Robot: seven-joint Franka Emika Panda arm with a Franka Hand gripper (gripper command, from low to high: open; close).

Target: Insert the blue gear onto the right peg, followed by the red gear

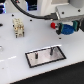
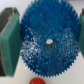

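Your jaws are clamping the round bright-blue plastic toothed gear (image 2: 48,42) at three and nine o'clock, keeping its centre hole unobstructed for the peg.

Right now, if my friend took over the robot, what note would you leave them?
Gripper: shut on the blue gear, held above the table near the exterior view's upper right.
Red gear: lies on the table just beside the gripper.
Right peg: on the grey plate, bare; nothing on either pin.
Done: blue gear picked up.
Left: carry it to the right peg, slide it on, then fetch the red gear and add it.
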